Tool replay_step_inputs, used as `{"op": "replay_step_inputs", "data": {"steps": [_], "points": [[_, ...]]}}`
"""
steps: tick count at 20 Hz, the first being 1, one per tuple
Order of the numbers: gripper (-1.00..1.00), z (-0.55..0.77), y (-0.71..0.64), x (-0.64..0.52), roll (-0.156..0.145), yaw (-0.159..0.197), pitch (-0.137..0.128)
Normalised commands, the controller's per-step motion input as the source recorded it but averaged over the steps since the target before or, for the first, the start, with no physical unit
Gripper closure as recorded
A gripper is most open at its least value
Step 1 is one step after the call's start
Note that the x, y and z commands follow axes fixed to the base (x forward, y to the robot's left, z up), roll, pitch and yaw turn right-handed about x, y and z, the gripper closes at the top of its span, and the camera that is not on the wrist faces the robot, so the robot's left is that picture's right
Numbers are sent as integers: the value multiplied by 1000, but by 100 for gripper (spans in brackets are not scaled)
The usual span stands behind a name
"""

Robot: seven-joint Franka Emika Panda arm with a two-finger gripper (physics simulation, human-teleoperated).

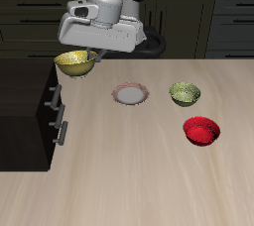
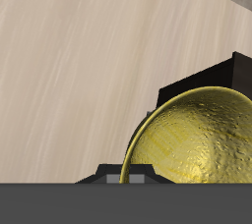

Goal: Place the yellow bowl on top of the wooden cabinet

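Note:
The yellow bowl [image 1: 75, 63] hangs from my gripper [image 1: 90, 56], which is shut on the bowl's rim. It sits just beside the top of the wooden cabinet [image 1: 25, 106], at the cabinet's edge nearest the middle of the table. I cannot tell whether the bowl touches the top. The wrist view shows the yellow bowl [image 2: 197, 141] and its speckled inside, with a corner of the wooden cabinet [image 2: 212, 79] behind it. The fingers themselves are partly hidden there.
A small white plate [image 1: 129, 94] lies on the table beside the cabinet. An olive-green bowl [image 1: 185, 93] stands past it, and a red bowl [image 1: 201, 130] sits nearer the table's front edge. Dark grey drawer handles [image 1: 56, 97] face the table.

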Motion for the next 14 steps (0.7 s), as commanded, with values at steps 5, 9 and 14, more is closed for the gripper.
{"op": "replay_step_inputs", "data": {"steps": [5, 9, 14], "points": [[100, 10, -146, 6, -20, 7, 8], [100, 100, -132, -74, -9, -4, -3], [100, 53, -168, 8, -27, 2, -9]]}}
